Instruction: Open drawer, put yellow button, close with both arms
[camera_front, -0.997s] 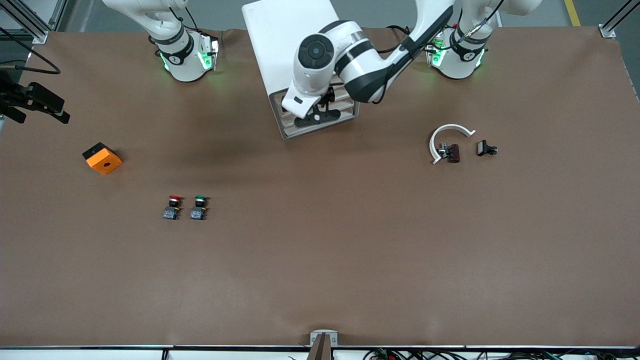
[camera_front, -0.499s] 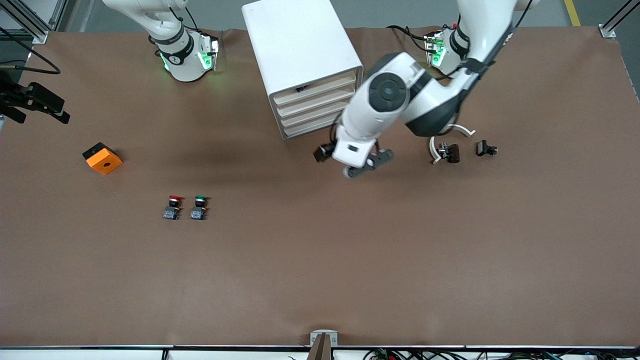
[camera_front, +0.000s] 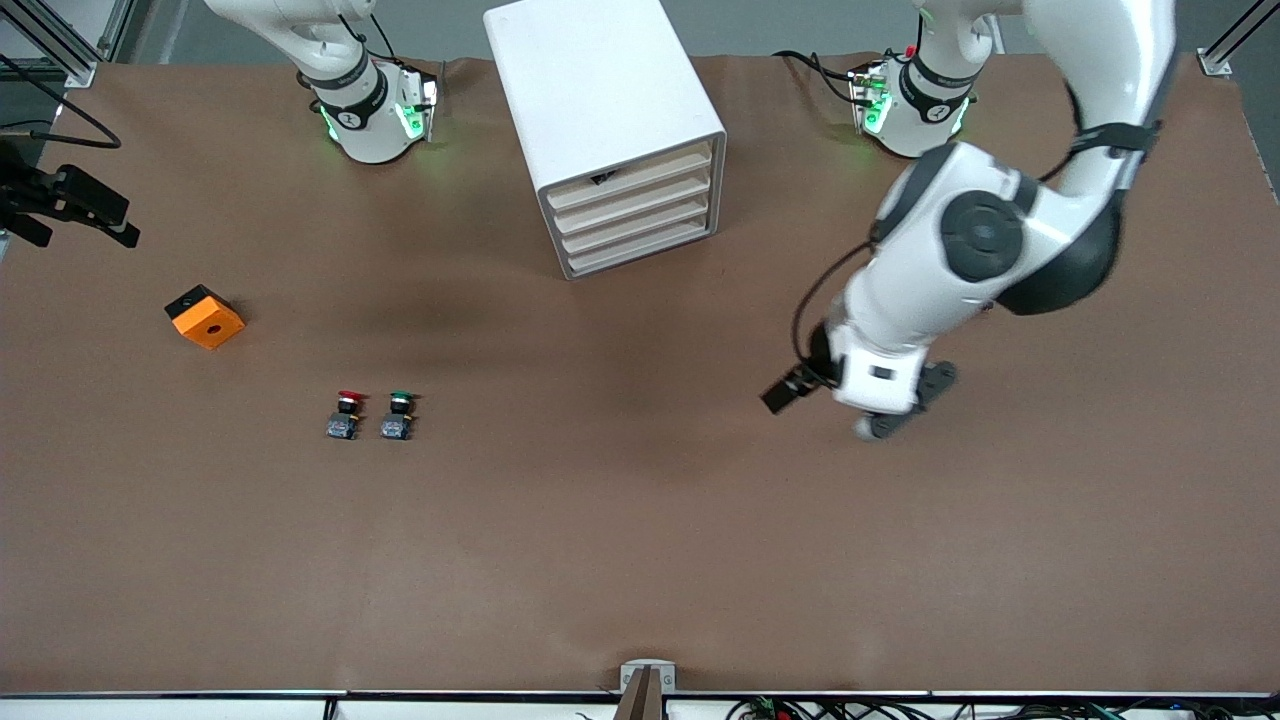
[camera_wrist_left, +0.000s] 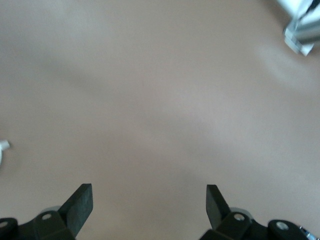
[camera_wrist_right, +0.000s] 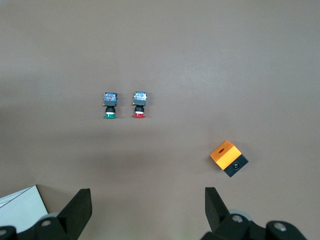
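Note:
The white cabinet (camera_front: 600, 110) stands between the two arm bases. The drawer (camera_front: 632, 172), the highest of four, sits in line with the three below it, with a small dark mark at its front. The yellow button is not in view. My left gripper (camera_front: 880, 405) is open and empty over bare table toward the left arm's end; the left wrist view shows its fingers wide apart (camera_wrist_left: 150, 192) over brown mat. My right gripper (camera_wrist_right: 148, 197) is open and empty, held high over the table; it is at the edge of the front view.
A red-capped button (camera_front: 346, 414) (camera_wrist_right: 139, 104) and a green-capped button (camera_front: 399, 414) (camera_wrist_right: 109, 104) stand side by side. An orange and black box (camera_front: 205, 316) (camera_wrist_right: 229, 158) lies toward the right arm's end. My black right gripper juts in at that table edge.
My left arm swung away from the cabinet's drawer fronts toward the left arm's end of the table and nearer the front camera. It now covers the white arc piece. The right arm has not moved.

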